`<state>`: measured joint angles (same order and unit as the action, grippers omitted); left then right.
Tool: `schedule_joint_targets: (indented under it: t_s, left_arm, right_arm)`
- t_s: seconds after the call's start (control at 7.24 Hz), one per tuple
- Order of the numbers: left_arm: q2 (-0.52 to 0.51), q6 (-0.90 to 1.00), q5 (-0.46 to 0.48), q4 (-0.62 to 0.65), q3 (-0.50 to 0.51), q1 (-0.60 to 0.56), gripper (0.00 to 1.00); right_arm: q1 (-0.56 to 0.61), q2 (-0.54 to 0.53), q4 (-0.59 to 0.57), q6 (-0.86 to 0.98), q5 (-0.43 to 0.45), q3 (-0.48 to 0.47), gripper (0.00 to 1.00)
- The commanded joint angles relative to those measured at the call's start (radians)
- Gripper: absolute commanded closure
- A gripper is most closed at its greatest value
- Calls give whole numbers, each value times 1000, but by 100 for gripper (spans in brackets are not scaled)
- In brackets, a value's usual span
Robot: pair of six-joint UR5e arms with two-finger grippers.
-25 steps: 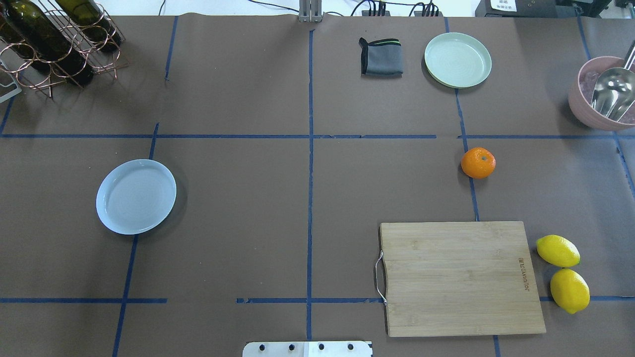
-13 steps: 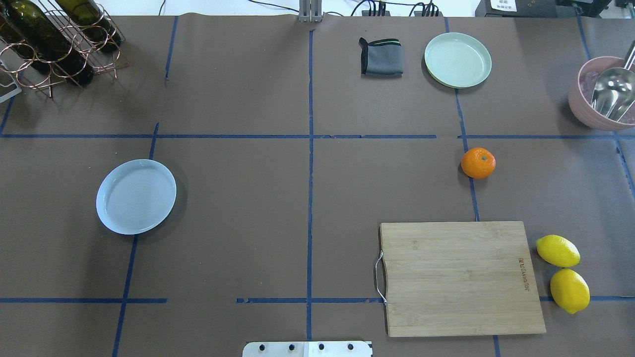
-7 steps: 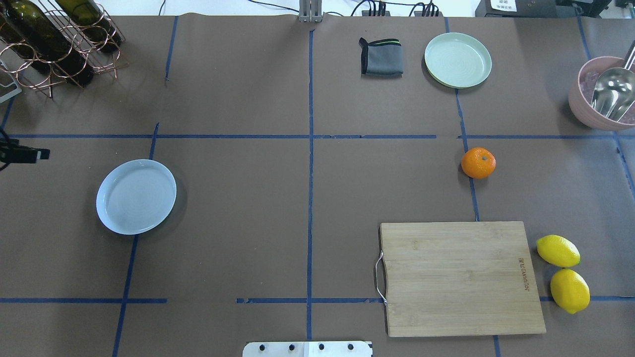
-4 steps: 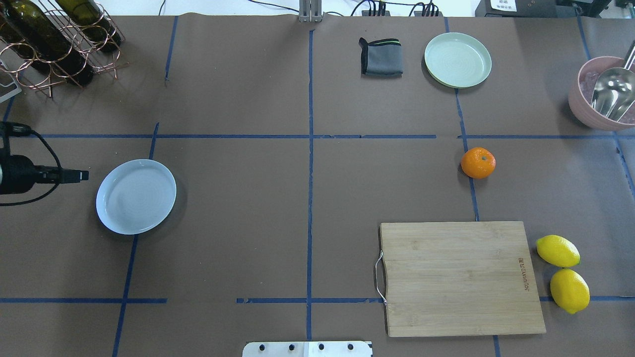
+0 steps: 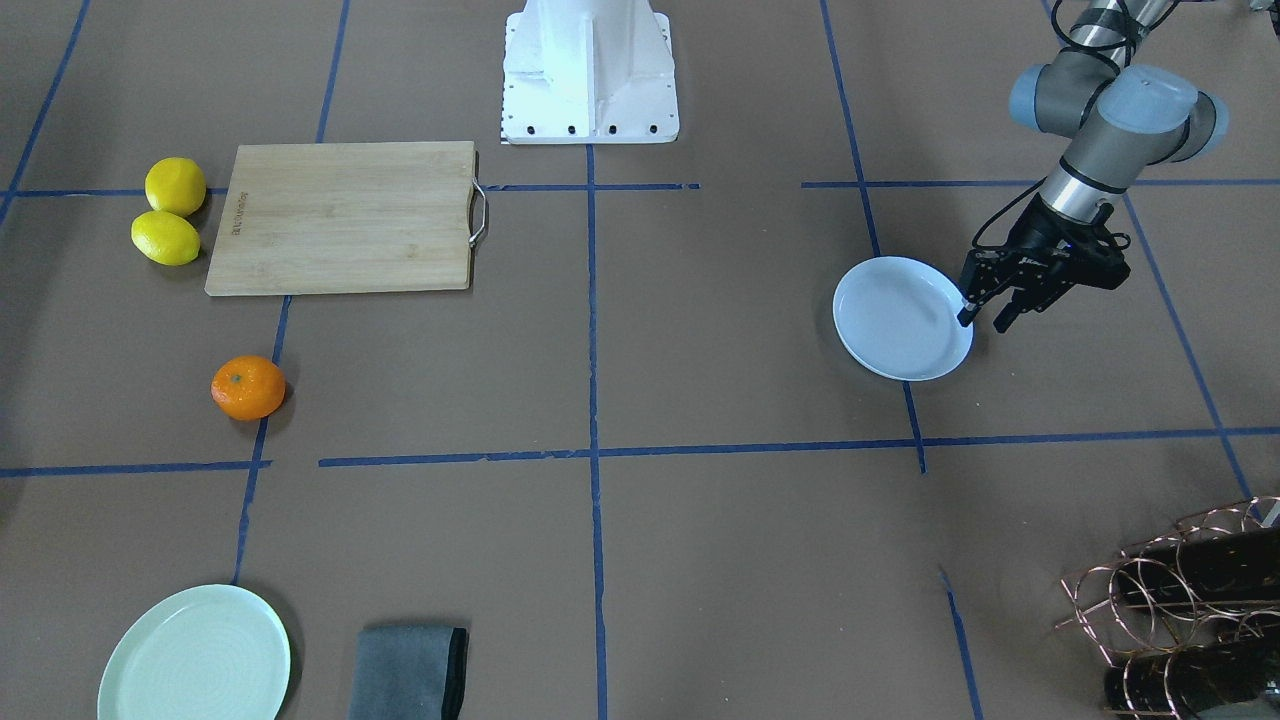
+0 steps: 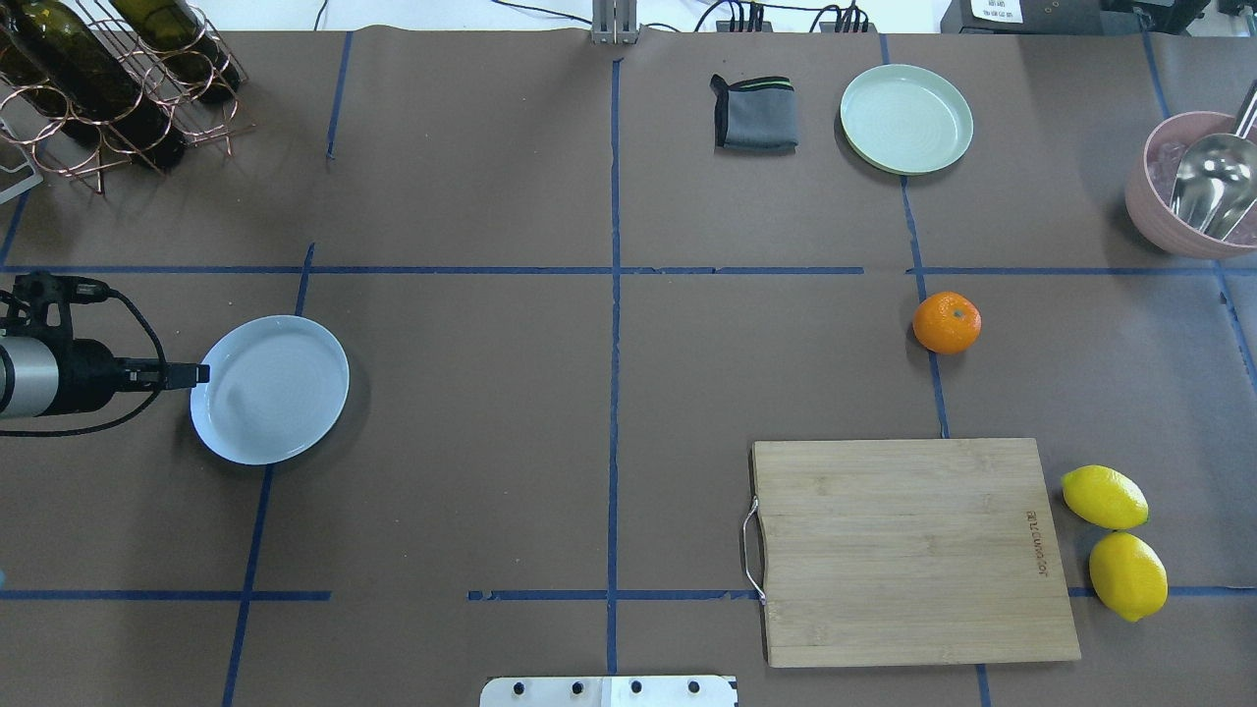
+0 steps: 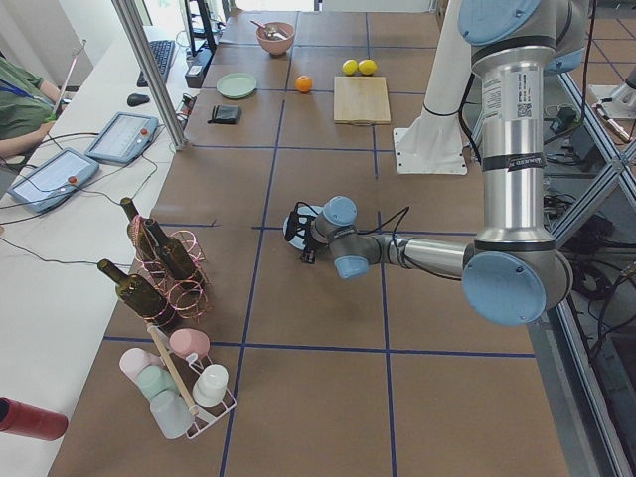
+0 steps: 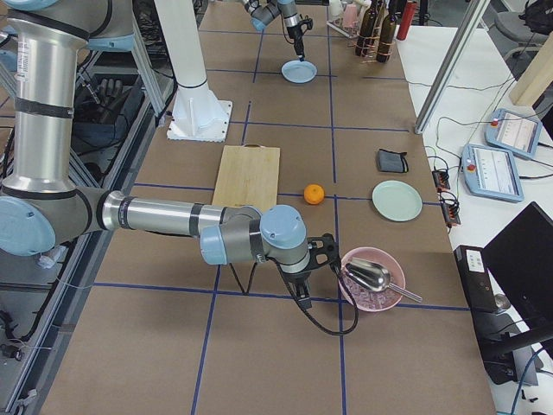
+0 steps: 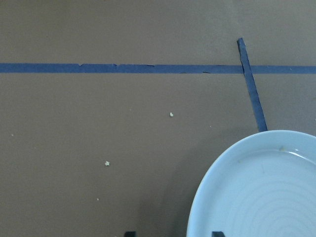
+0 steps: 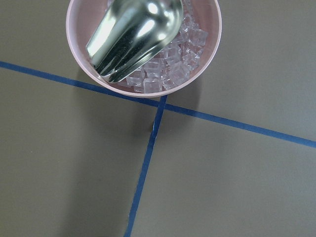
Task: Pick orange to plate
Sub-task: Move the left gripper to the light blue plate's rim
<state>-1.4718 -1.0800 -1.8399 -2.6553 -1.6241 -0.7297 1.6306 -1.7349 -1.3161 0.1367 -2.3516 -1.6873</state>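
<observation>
- Since the earlier overhead frames, the left arm (image 6: 39,376) has come in from the worktop's left edge. It has travelled across to the plate (image 6: 270,389), where before there was no arm in that view at all.
- The left jaws stand open. In the left wrist view the two tips sit either side of the plate's near rim, and in the front-facing view they are parted right at its edge. We cannot tell whether they touch it.
- The orange (image 6: 947,323) has not shifted. It rests on a blue tape line on the right half of the worktop, beyond the wooden cutting board (image 6: 908,550) and well apart from the plate.
- The plate has not shifted either, and nothing lies on it.
- The right arm (image 8: 173,216) shows only from the right-side camera. Its wrist camera looks down on the pink bowl (image 6: 1159,226) of ice cubes with a metal scoop (image 10: 133,34) in it. The right jaws are open.
- We judge the task barely begun: no jaws are near the fruit. The left arm's move looks aimed at gripping the plate's rim, perhaps to carry it nearer the orange.
- The shallow rim offers little to pinch, so the plate could tilt or slip.
</observation>
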Motion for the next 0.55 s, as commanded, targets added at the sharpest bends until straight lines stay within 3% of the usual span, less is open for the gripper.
schedule_joint_targets:
  t_s: [0.0, 0.28, 0.41]
  left_arm:
    - [-4, -11, 1, 0, 1, 16, 60]
    - [-12, -9, 1, 2, 3, 23, 100]
    - [-13, -9, 1, 0, 1, 23, 100]
  right_arm:
    - [0, 0, 0, 0, 0, 3, 0]
    - [0, 0, 0, 0, 0, 6, 0]
    - [0, 0, 0, 0, 0, 6, 0]
